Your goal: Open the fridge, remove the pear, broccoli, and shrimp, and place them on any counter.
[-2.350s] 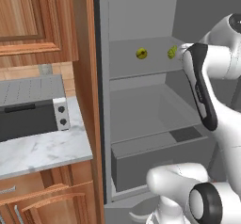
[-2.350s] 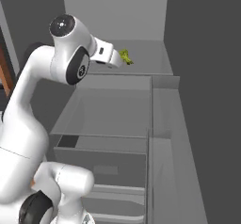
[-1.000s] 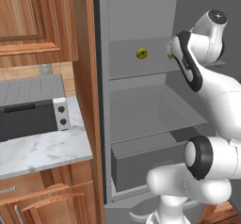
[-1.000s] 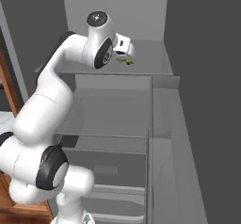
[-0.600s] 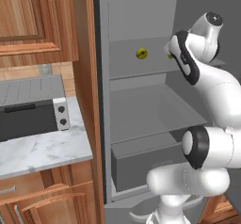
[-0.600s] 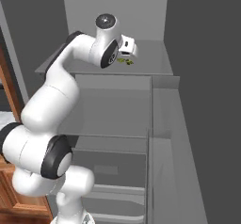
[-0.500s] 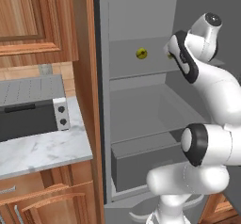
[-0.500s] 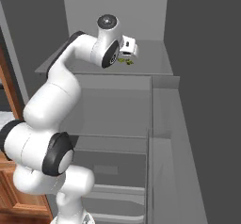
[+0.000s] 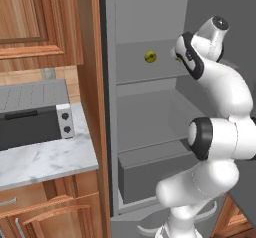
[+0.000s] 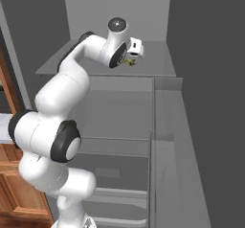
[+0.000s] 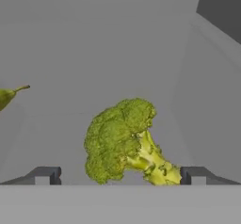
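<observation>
The fridge [image 9: 148, 21] stands open with its grey shelves showing. On its upper shelf sits the olive-green pear [image 9: 150, 57], which also peeks in at the left edge of the hand view as the pear [image 11: 5, 97]. To the pear's right on that shelf lies the broccoli [image 11: 123, 145], stalk pointing toward the right finger. My gripper [image 11: 120, 177] is open, above the shelf, one fingertip on each side of the floret and apart from it. From the right base view the broccoli [image 10: 128, 62] shows just under the hand. The shrimp is out of view.
Left of the fridge, a white marble counter [image 9: 47, 163] on brown cabinets carries a grey toaster oven [image 9: 31, 119]. A wooden panel [image 9: 95, 107] separates counter and fridge. Lower fridge shelves and a drawer [image 9: 150, 174] sit below my arm.
The arm has lifted and the hand has pushed deeper onto the upper shelf, closing in on the broccoli. The fingers stay spread; pear and broccoli have not moved.
</observation>
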Controlling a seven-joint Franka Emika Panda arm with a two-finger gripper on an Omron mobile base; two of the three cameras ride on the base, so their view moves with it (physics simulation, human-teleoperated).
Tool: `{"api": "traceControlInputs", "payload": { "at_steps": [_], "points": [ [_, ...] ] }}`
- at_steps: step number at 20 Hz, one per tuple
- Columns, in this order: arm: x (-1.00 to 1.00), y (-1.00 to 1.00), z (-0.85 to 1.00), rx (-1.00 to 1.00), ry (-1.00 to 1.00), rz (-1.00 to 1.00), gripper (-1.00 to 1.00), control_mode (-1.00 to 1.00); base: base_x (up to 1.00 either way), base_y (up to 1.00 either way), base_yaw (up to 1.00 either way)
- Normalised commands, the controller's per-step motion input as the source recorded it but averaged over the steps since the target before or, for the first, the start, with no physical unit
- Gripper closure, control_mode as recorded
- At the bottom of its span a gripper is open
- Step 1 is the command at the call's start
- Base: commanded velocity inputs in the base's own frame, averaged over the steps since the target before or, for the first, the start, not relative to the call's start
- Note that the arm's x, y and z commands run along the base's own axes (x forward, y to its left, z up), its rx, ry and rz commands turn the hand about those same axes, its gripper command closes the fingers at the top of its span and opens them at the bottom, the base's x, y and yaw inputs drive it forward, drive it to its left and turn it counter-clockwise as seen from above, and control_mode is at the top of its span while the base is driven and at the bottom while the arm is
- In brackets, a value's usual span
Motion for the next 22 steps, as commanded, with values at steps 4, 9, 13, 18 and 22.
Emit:
{"api": "traceControlInputs", "payload": {
  "at_steps": [4, 9, 13, 18, 22],
  "points": [
    [0.43, -0.08, -0.02, 0.00, 0.01, 0.04, -1.00, -1.00, 0.00, 0.00, 0.00],
    [0.40, -0.13, -0.03, 0.00, 0.00, 0.04, -1.00, -1.00, 0.00, 0.00, 0.00],
    [0.12, 0.00, -0.37, 0.00, 0.05, 0.03, -1.00, -1.00, 0.00, 0.00, 0.00],
    [-0.01, 0.00, -0.56, 0.00, 0.07, 0.02, -1.00, -1.00, 0.00, 0.00, 0.00],
    [-0.07, 0.03, -0.61, 0.00, 0.04, 0.00, 1.00, -1.00, 0.00, 0.00, 0.00]
  ]
}}
